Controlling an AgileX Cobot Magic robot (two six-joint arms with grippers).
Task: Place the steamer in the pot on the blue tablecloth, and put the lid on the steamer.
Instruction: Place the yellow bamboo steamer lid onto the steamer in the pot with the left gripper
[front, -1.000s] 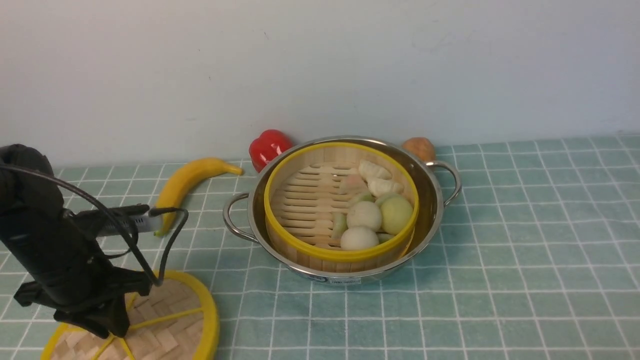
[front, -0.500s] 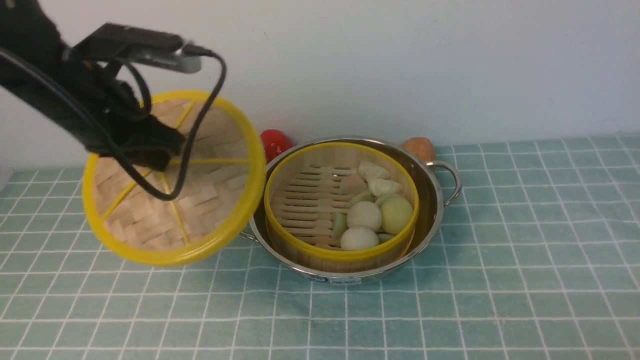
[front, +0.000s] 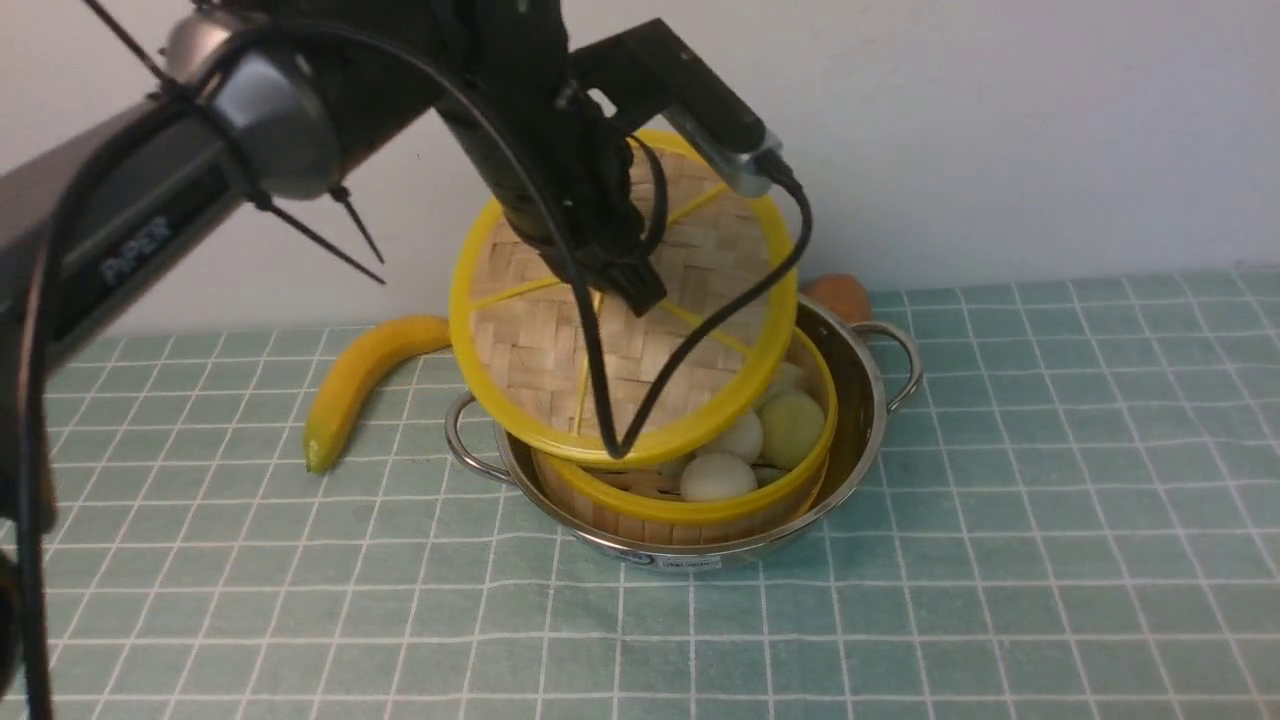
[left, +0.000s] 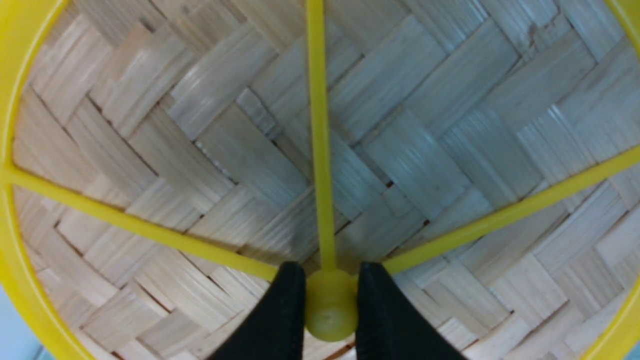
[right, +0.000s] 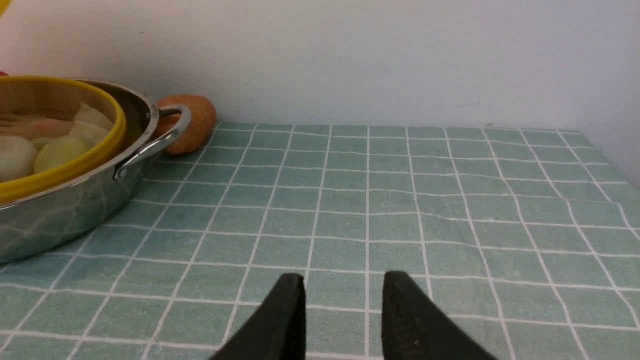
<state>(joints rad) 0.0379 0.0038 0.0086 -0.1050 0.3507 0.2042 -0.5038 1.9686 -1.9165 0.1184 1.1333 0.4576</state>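
The steamer (front: 700, 505) sits inside the steel pot (front: 862, 400) on the blue tablecloth (front: 1000, 560), with white and green dumplings (front: 790, 425) showing at its right. My left gripper (front: 625, 285) is shut on the yellow central hub (left: 330, 310) of the lid (front: 540, 340). The lid hangs tilted above the steamer's left and back part, its low edge close over the steamer's rim. In the left wrist view the lid's woven face (left: 400, 125) fills the picture, with the left gripper (left: 330, 272) pinching the hub. My right gripper (right: 345, 280) stands open over bare cloth, right of the pot (right: 75, 200).
A yellow banana (front: 360, 380) lies on the cloth left of the pot. A brown round item (front: 840, 295) sits behind the pot's right handle (front: 895, 350), against the wall. The left arm and its cable reach in from the upper left.
The left arm lifted the lid off the cloth at the front left and carried it up and right. It now hangs tilted over the steamer. The right gripper has stayed put.
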